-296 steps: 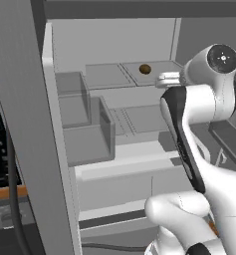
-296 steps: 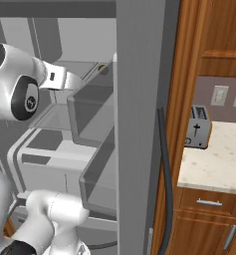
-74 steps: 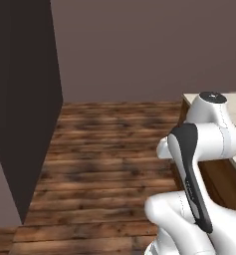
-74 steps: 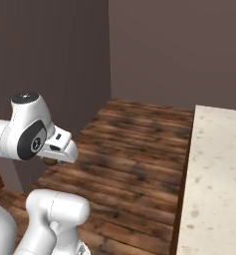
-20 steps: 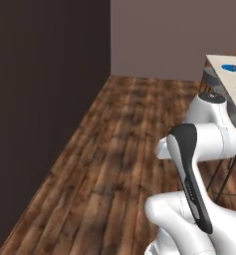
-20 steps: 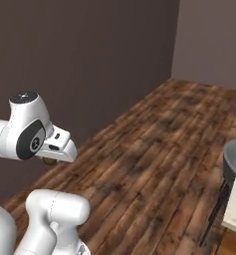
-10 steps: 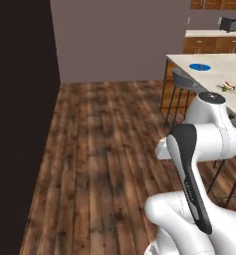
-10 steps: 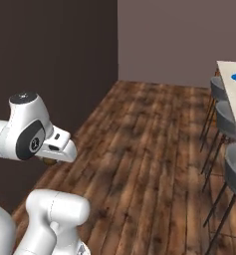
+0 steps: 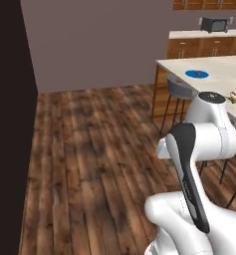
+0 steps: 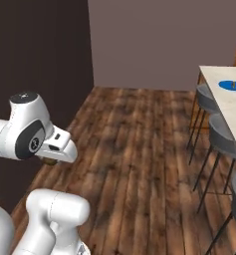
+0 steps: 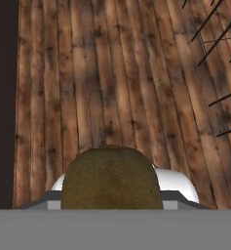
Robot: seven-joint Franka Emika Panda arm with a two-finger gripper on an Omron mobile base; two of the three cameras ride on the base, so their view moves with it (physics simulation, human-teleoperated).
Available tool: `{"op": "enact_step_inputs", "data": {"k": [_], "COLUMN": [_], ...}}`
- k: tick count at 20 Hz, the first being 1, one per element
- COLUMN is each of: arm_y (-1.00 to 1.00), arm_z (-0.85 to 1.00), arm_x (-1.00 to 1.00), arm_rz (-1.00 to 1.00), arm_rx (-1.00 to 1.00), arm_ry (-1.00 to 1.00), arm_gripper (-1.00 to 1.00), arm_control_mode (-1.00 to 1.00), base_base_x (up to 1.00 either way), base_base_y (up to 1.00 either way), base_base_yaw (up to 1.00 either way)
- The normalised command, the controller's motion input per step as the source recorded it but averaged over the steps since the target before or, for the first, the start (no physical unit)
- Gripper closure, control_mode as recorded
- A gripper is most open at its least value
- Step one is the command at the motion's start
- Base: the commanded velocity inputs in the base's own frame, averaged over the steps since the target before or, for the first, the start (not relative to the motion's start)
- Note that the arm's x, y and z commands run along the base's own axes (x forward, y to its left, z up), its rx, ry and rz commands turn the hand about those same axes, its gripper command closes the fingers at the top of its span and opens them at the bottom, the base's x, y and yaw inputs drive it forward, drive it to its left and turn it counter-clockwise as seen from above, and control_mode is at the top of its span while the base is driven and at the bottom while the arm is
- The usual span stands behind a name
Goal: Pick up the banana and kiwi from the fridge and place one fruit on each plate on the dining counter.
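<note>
Here the kiwi [image 11: 111, 178] sits large and brown at the bottom of the hand view, pinched in the hand, with wooden floor [image 11: 117, 78] planks running away below it. In the right base view the hand [image 10: 51, 160] hangs under the white wrist, low at the left, and a bit of brown fruit peeps out beneath it.

The arm is folded in close over the base, well apart from the counter [image 9: 224, 74]. That counter is pale and speckled and stands at the right, with grey stools [image 10: 216, 137] along its near side. A blue plate [image 9: 196, 74] lies on it near the far end; the right base view shows the same plate [image 10: 231, 85]. Nearer the robot, beside the arm's top joint in the left base view, something yellowish [image 9: 235, 96] rests on the counter, too small to make out. A dark wall [image 9: 10, 124] fills the left, and a grey wall [image 9: 99, 45] closes the room behind.
</note>
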Motion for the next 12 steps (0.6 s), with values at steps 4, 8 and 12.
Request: {"op": "enact_step_inputs", "data": {"k": [4,8,12], "arm_y": [0.00,0.00,0.00], "arm_z": [0.00,0.00,0.00], "arm_x": [0.00,0.00,0.00], "arm_rz": [0.00,0.00,0.00], "arm_rx": [0.00,0.00,0.00], "arm_ry": [0.00,0.00,0.00], "arm_gripper": [1.00,1.00,1.00], "arm_control_mode": [1.00,1.00,1.00], "base_base_x": [1.00,1.00,1.00], "base_base_y": [0.06,0.50,0.48], "base_base_yaw": [-0.22,-0.28,-0.42]}}
